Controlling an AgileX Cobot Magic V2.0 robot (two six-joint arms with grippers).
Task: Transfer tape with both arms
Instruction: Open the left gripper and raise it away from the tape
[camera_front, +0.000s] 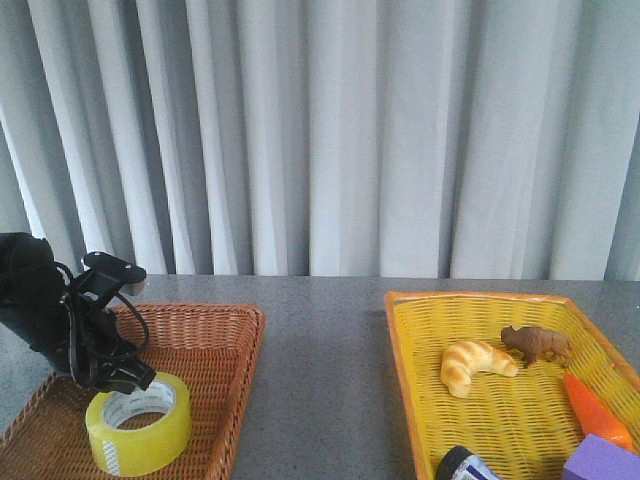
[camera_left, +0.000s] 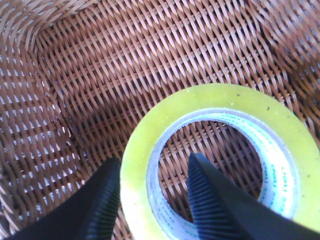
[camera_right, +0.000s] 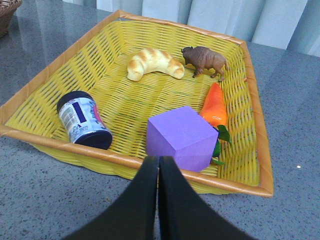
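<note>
Straddling the wall of the tape (camera_front: 139, 424), the left gripper (camera_left: 152, 192) has one finger (camera_left: 97, 202) outside the yellow rim and the other inside the core, jaws apart and not yet pressing on it; the roll lies flat in the brown wicker basket (camera_front: 215, 345), toward that basket's 6 o'clock edge in the front view, with the left arm (camera_front: 40, 310) leaning in from 10 o'clock; the right gripper (camera_right: 158, 200), fingers pressed together and holding nothing, hangs just short of the yellow basket (camera_right: 50, 80) (which holds a croissant (camera_right: 152, 62), a toy bison (camera_right: 205, 60), a carrot (camera_right: 214, 105), a purple block (camera_right: 182, 135) and a dark jar (camera_right: 82, 120)); the main risk, as I judge it, is a pinch on only a shallow bite of the smooth wall, so the roll tips or slides out when lifted; a low finger could also snag the weave and drag the basket, and the handover would fail if the right jaws do not open in time.
</note>
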